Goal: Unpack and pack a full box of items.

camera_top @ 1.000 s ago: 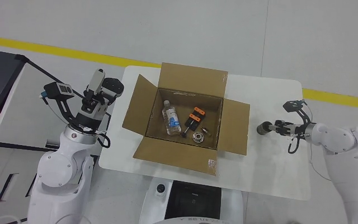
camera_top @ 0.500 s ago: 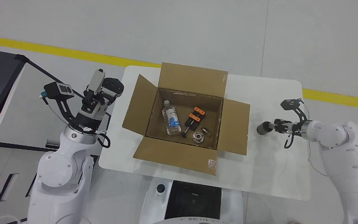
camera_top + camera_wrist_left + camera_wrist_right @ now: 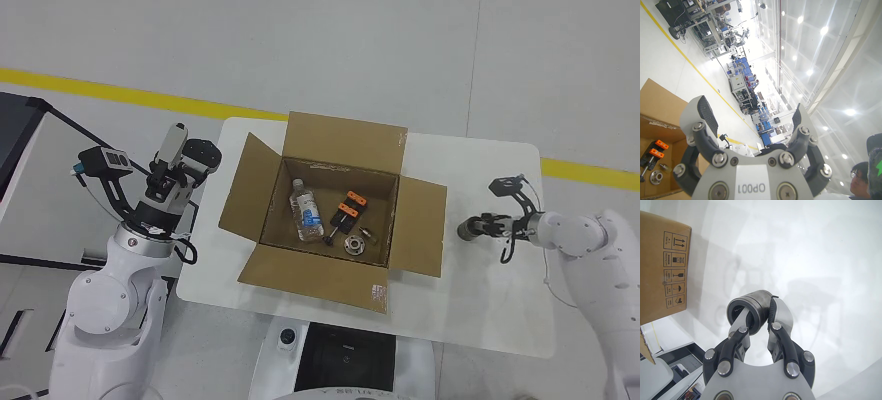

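Right gripper (image 3: 759, 309) is clenched on a metal sleeve (image 3: 751, 308), one finger inside its bore, over the table (image 3: 480, 300) just right of the box (image 3: 420, 225). The sleeve's open end faces up. Left gripper (image 3: 751, 113) is spread and empty beyond the box's left side, so the right arm is nearer.

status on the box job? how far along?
Done: box flaps open. In hand: right claw shut on a bearing over the table, right of the box; going out or in, can't tell. Left: bottle, vise, flange and a small stud lie in the box. Left claw open, raised by the table's left side.
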